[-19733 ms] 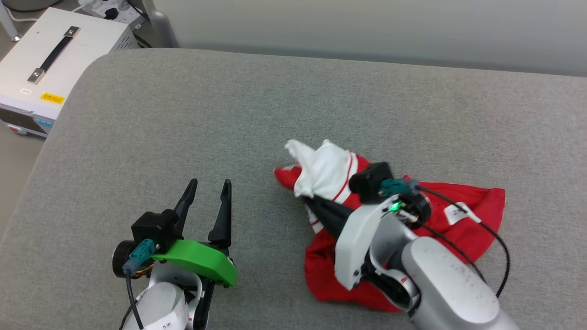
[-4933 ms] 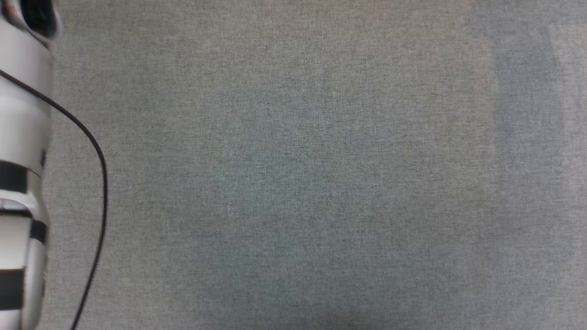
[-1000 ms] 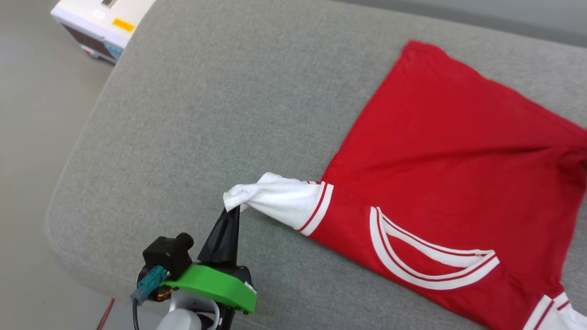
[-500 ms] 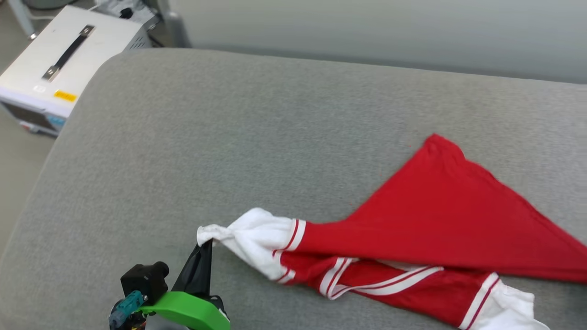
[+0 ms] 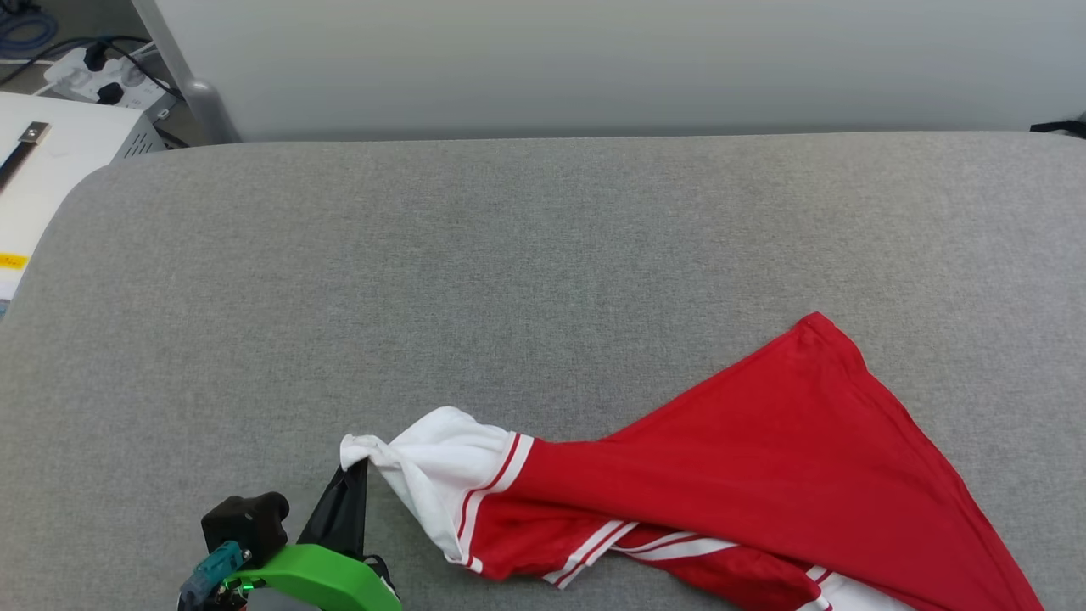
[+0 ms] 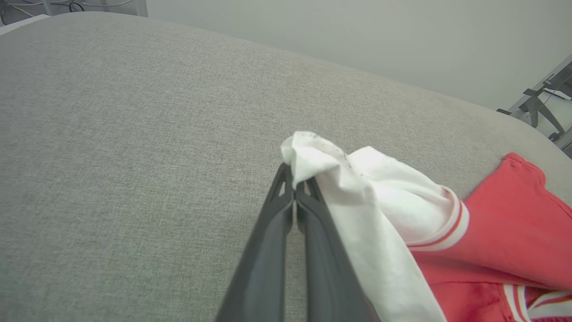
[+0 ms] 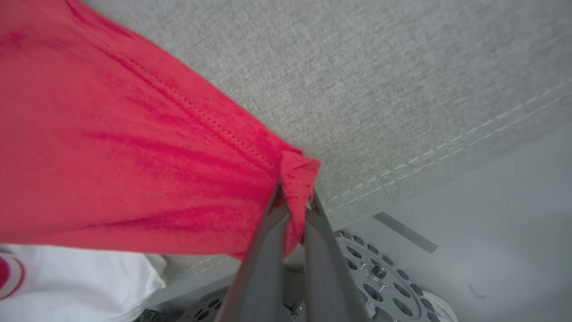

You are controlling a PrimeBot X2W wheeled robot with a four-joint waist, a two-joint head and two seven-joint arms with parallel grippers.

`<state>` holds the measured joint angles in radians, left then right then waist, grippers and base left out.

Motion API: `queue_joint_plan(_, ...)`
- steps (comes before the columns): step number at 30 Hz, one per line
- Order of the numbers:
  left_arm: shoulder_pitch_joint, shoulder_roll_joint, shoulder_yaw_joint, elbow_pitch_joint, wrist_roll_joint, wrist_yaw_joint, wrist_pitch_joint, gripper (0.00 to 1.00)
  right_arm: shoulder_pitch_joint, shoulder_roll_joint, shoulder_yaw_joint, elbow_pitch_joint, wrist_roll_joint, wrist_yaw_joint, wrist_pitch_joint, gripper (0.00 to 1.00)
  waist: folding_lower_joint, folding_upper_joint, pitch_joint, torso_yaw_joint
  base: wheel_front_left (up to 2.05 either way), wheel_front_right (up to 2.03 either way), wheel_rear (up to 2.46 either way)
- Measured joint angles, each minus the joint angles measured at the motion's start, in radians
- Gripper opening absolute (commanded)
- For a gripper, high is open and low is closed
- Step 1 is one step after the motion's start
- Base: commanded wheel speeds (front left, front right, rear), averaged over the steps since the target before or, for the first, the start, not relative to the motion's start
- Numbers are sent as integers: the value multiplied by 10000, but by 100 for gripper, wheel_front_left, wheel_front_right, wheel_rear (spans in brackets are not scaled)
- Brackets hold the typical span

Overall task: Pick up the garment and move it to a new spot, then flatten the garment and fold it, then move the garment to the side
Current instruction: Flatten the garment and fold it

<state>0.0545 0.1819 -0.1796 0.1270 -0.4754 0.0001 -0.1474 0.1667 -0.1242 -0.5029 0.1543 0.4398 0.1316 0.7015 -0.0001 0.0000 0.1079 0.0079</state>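
Garment (image 5: 764,458) stretched across the desk (image 5: 509,255): left claw (image 6: 295,181) clamped on its white sleeve (image 6: 384,197), right claw (image 7: 295,197) pinching a red hem (image 7: 299,165); flattening appears unfinished, folding and moving aside remain.

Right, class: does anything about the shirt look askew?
The garment is not flat: it lies doubled over its own striped trim, and the white sleeve is bunched where the left end effector pinches it.
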Motion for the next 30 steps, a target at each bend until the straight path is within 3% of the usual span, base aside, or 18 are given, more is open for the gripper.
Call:
queue_joint_plan(1, -4, 17, 4, 6, 0, 0, 2, 0, 37, 151, -21, -155, -12, -2, -2, 27, 0, 0, 13, -44, 0, 0, 0)
queue_joint_plan(2, -9, 31, 4, 12, 0, 0, 35, 0, 69, 261, -17, -339, -56, -2, -38, 100, 0, 0, 41, -77, 0, 0, 0)
queue_joint_plan(9, -146, 40, -75, 50, -2, 0, 77, 0, -484, 203, 545, -1308, -52, -2, -2408, 100, 0, 0, 214, -15, 0, 0, 0)
queue_joint_plan(14, -401, -13, -169, 15, -4, -2, 71, 0, -1501, -558, 1624, -1110, -35, -2, -4182, 100, 0, 0, 381, 197, 0, 0, 0)
queue_joint_plan(18, -734, -113, -337, 79, -2, -59, -17, 0, -2494, -1338, 2824, -502, -52, -2, -4456, 100, 0, 0, 584, 406, 0, 0, 0)
queue_joint_plan(22, -1198, -288, -554, 182, 4, -171, -119, 0, -3697, -2502, 4387, 146, 77, -4, -3536, 100, 1, 0, 842, 689, 0, 0, 0)
queue_joint_plan(26, -1490, -395, -759, 282, 8, -282, -196, 0, -4894, -3503, 5820, 700, 715, -2, -1494, 100, 1, 0, 1079, 995, 0, 0, 0)
queue_joint_plan(30, -1752, -539, -911, 405, 6, -412, -314, 0, -5977, -4146, 6581, 1172, 1264, -2, 178, 100, 1, 0, 1304, 1305, 0, 0, 0)
